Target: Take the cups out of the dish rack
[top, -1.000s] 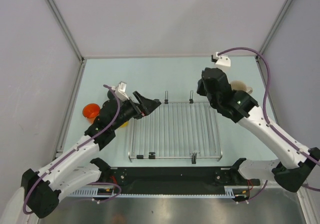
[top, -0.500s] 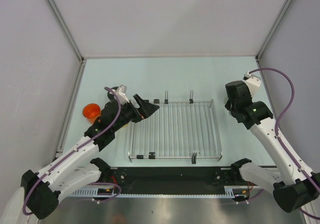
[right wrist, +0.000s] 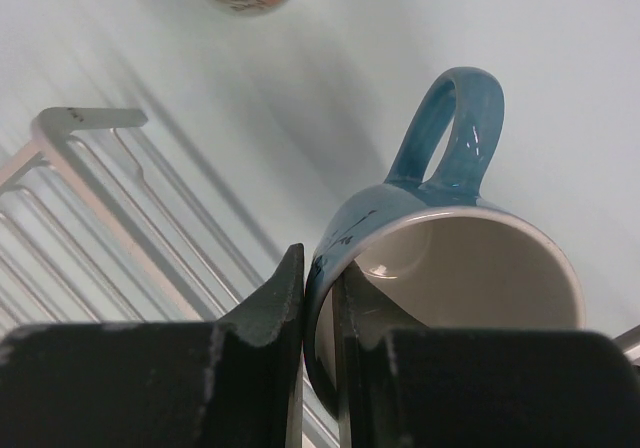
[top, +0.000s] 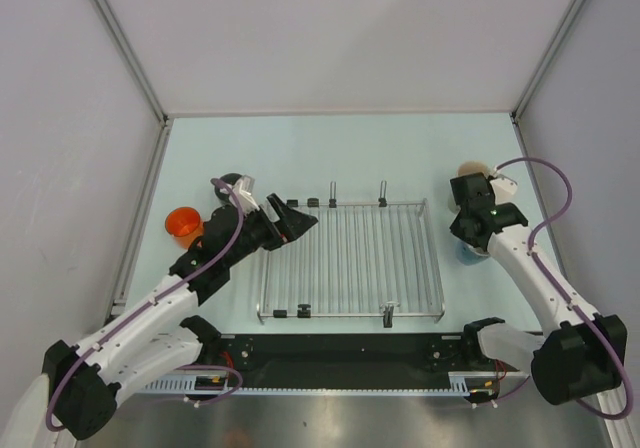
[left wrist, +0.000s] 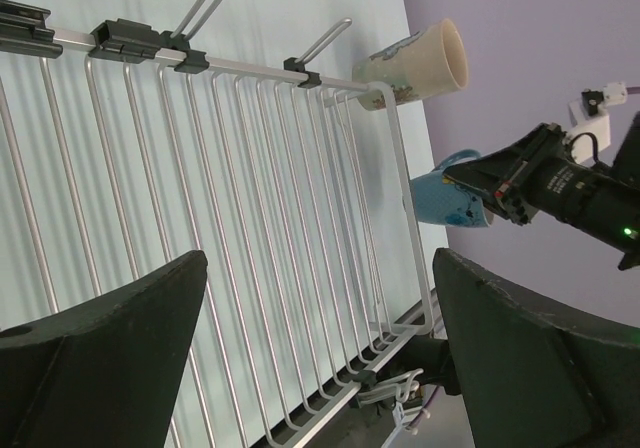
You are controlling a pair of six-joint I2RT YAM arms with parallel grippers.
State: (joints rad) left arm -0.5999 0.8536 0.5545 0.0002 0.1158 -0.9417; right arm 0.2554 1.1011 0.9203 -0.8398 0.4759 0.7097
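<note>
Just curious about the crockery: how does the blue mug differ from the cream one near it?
The blue mug is blue outside and pale inside; the cream mug is beige with a flowery pattern. The right tool pinches the blue mug's rim; the cream mug stands free. The cream mug sits by the dish rack's far right corner; the blue mug is beside the middle of its right edge. Both are off the rack.

The dish rack (top: pixel 350 260) lies between the orange cup (top: pixel 181 224) and the blue cup (top: pixel 465 256).
</note>
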